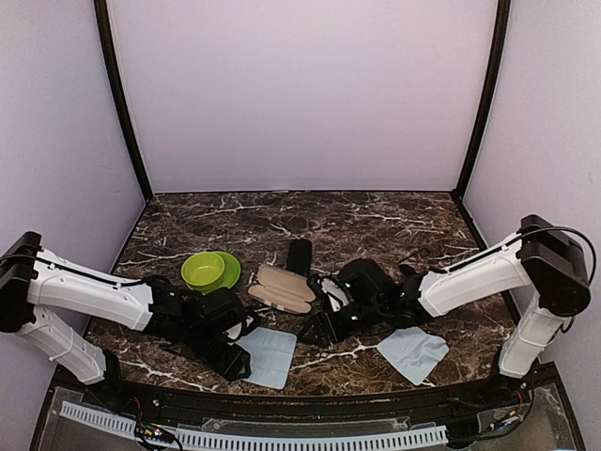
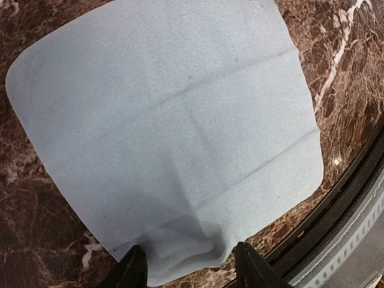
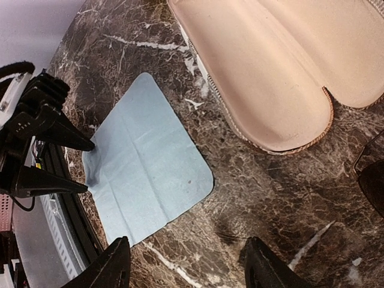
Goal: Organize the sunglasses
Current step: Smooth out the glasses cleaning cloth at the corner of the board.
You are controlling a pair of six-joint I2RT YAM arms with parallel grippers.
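Note:
One pair of sunglasses shows only as a dark lens with a thin wire rim at the right edge of the right wrist view. The other pair is not visible. My left gripper is open, its fingers astride the near edge of a light blue cloth, which is puckered between them. In the top view the left gripper is at that cloth's left edge. My right gripper is open and empty over bare marble, between the cloth and an open case with beige lining.
The open case lies at centre, with a closed dark case behind it. A green bowl sits to the left. A second light blue cloth lies at front right. The table's front rail runs close by the left gripper.

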